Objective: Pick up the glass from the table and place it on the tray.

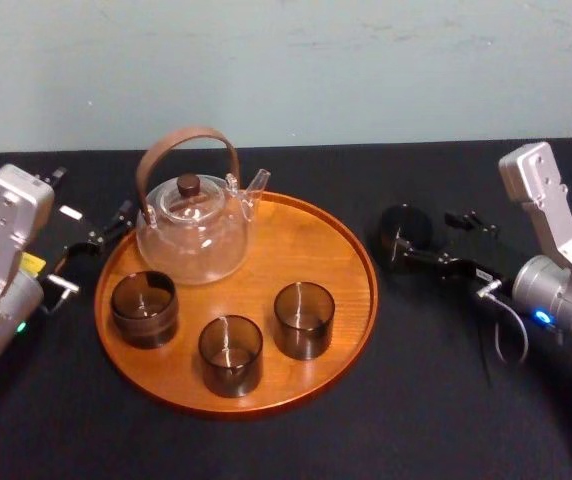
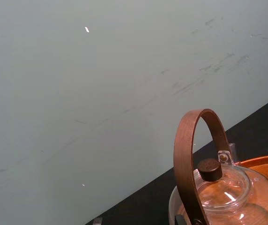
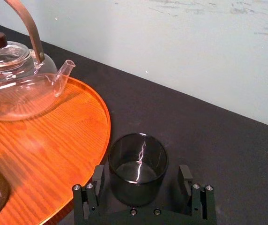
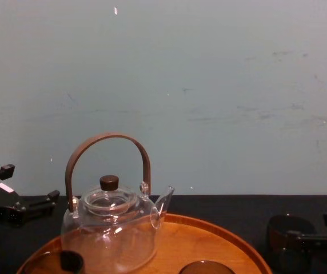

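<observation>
Silver-grey boxy housing on left arm (image 1: 6, 215), with yellow label (image 1: 31, 263), white sticker (image 1: 69, 212), green light (image 1: 18, 326) by round joint. Same silver casing on right arm (image 1: 551, 215), blue light (image 1: 541, 318), thin grey cable (image 1: 506, 340) looped beneath. Matte black left gripper (image 1: 91, 240). Black right gripper (image 3: 141, 179) too, small silver screws (image 3: 133, 212) along base.

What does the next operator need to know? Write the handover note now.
Right tool: open, straddling the glass, which stands on the table just right of the tray.
Left tool: idle by the tray's left edge, near the teapot.
Done: approach; three other glasses sit on the tray.
Remaining: close, lift, set the glass on the tray.
</observation>
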{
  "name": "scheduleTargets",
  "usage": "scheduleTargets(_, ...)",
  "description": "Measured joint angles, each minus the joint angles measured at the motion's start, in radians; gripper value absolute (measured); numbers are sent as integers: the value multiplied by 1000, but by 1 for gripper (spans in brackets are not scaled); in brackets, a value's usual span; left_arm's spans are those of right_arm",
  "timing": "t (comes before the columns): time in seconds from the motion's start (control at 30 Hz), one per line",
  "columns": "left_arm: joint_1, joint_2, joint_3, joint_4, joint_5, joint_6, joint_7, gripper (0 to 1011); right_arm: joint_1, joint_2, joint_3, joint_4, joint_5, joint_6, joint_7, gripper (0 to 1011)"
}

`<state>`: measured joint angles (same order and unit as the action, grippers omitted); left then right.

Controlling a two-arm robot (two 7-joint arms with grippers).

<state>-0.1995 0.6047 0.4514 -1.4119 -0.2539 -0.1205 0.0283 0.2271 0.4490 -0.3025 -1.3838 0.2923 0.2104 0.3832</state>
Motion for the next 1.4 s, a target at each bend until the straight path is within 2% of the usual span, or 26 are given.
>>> scheduleTargets(0.27, 0, 0, 0, 0, 0, 0, 0, 1001, 44, -20, -17, 49, -11, 0, 10, 1002)
scheduleTargets(0.9, 0, 0, 0, 0, 0, 0, 0, 1001, 105, -52, -44, 142, -15, -22, 42, 1002)
scheduleTargets(1.4, 0, 0, 0, 0, 0, 0, 0, 1001, 117, -57, -58, 160, -31, -29, 41, 1002)
